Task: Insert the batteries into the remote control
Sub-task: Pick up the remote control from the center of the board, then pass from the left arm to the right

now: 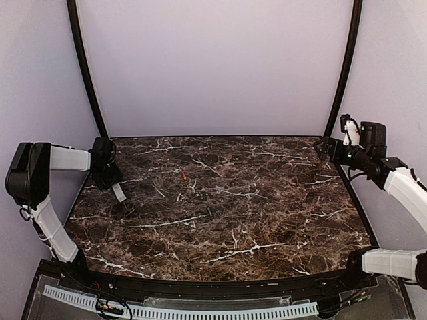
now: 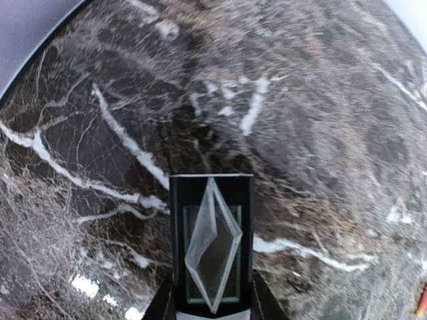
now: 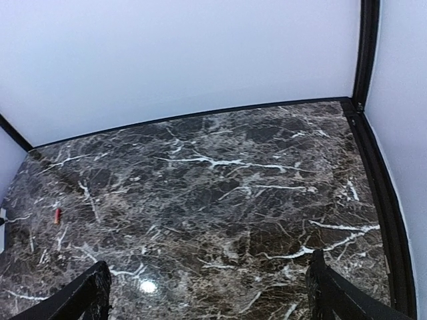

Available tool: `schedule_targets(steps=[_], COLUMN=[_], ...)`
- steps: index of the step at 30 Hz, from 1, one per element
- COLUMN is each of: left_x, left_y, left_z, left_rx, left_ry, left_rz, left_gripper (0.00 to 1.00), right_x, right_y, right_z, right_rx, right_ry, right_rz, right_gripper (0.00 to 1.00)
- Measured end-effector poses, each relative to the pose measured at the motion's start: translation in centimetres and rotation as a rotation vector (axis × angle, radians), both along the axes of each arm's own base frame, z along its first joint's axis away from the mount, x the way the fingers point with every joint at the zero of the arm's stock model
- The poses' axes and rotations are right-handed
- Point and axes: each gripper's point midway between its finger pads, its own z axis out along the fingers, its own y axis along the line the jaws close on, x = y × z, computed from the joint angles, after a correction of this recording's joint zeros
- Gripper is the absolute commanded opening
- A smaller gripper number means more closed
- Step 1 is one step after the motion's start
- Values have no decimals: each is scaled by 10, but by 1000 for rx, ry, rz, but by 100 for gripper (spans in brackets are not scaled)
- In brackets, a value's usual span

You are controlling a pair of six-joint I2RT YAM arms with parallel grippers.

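Note:
My left gripper (image 1: 108, 175) is at the table's far left and is shut on the remote control (image 1: 119, 193), a slim white bar sticking out toward the table. In the left wrist view the remote control (image 2: 212, 200) shows a dark face with a white far edge, clamped in my gripper (image 2: 212, 303). A red-orange battery (image 1: 183, 175) lies on the marble right of it; it also shows in the left wrist view (image 2: 421, 300) and the right wrist view (image 3: 57, 215). The dark battery is visible near the middle of the table. My right gripper (image 1: 327, 148) is open and empty at the far right (image 3: 210, 300).
The dark marble table (image 1: 227, 213) is ringed by a black rim and pale walls. Black curved posts (image 1: 87, 73) stand at the back corners. A white perforated strip (image 1: 200, 312) runs along the near edge.

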Motion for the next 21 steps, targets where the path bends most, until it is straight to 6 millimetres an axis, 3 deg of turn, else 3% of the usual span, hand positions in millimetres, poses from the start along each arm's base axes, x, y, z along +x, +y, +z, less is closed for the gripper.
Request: schedule_targets(steps=[3, 5, 7, 10, 13, 17, 21], left_x=[5, 15, 21, 8, -23, -76, -124], left_y=[-17, -40, -72, -123, -166, -220, -265], left_z=[41, 88, 151, 246, 319, 372, 380], left_rx=[7, 2, -30, -111, -193, -319, -440], left_ry=[-120, -266, -462, -758, -991, -1188, -1268], left_rz=[-81, -164, -277, -464, -638, -884, -1103], left_gripper=[0, 0, 0, 0, 0, 0, 0], right_x=[-11, -17, -24, -38, -61, -90, -118], right_y=[14, 28, 52, 106, 176, 264, 342], right_z=[21, 42, 69, 105, 138, 158, 157], right_rx=[41, 68, 94, 111, 125, 144, 170], right_ry=[-52, -101, -163, -238, -298, -338, -332], right_rz=[79, 150, 253, 446, 679, 931, 1132], right_gripper=[94, 92, 92, 92, 92, 92, 93])
